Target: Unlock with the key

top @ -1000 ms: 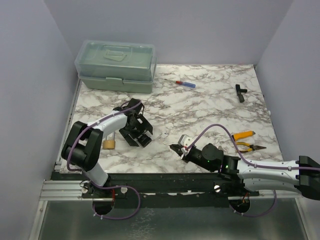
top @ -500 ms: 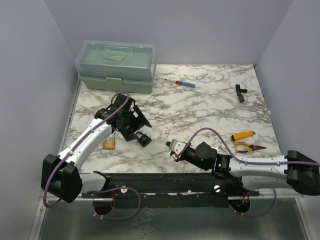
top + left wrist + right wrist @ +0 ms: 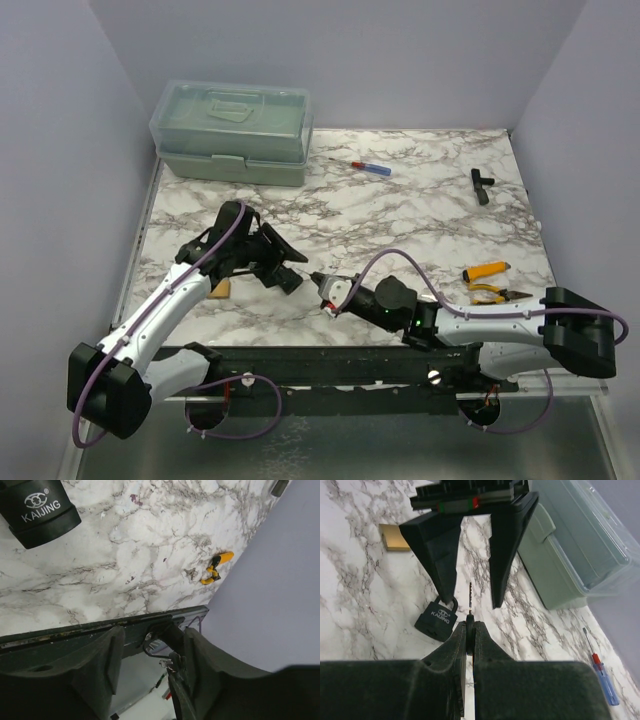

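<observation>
The right claw [image 3: 470,629] is clamped shut on the key [image 3: 470,596], its thin blade pointing to 12 o'clock into the gap between the parted fingers [image 3: 440,545] of the left claw [image 3: 155,634], which holds nothing; the black padlock [image 3: 437,621] lies on the marble worktop [image 3: 360,595] just beside the right claw's tips at 9 o'clock. A brass padlock [image 3: 395,536] lies farther out at 10 o'clock; a green toolbox [image 3: 570,545] at 2 o'clock.

Key [image 3: 470,598] in right tool [image 3: 470,626], near padlock [image 3: 438,622]
</observation>
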### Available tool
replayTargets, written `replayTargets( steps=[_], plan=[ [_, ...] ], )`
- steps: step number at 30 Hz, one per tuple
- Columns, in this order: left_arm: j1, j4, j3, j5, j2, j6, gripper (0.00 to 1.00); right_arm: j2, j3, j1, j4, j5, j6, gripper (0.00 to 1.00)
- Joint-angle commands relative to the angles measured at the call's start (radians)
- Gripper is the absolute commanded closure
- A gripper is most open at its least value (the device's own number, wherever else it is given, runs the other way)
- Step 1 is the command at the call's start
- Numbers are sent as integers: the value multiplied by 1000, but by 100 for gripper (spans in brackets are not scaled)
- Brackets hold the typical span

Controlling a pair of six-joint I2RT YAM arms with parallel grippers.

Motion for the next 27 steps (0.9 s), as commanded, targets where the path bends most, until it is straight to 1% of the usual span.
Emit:
replayTargets(
  steps=[1,3,8,10,11,13,14,15,20,21,22,23,24,25,27],
  plan=[
    [-2,38,-41,69,-14,-154,50,53,57,6,79,-28,17,100],
    [-1,40,-49,64,-20,-162,54,71,64,7,91,-32,26,100],
    [-1,46,-59,50,-31,-170,68,99,72,7,90,-42,46,100],
    [-2,50,-63,44,-30,-171,70,107,73,8,89,-43,51,100],
    [-1,52,-65,39,-29,-171,73,111,73,9,87,-43,53,100],
    [-2,55,-70,26,-29,-172,86,115,73,10,84,-43,59,100],
    [-2,55,-71,20,-29,-173,95,116,73,9,82,-42,62,100],
    [-1,55,-72,13,-29,-173,100,118,72,10,82,-42,65,100],
    [-1,65,-73,-13,-22,-166,100,128,83,14,59,-27,116,99],
    [-1,70,-73,-19,-23,-163,100,130,90,14,48,-17,142,94],
    [-1,76,-71,-28,-25,-157,100,129,99,14,34,-1,177,80],
    [-1,85,-70,-39,-31,-149,100,127,105,14,23,17,217,63],
    [-1,95,-69,-51,-38,-141,100,120,106,14,15,27,260,51],
    [-1,107,-67,-66,-45,-131,100,106,100,14,12,20,298,42],
    [-1,137,-63,-99,-58,-106,100,67,68,14,17,-2,375,33]
  ],
)
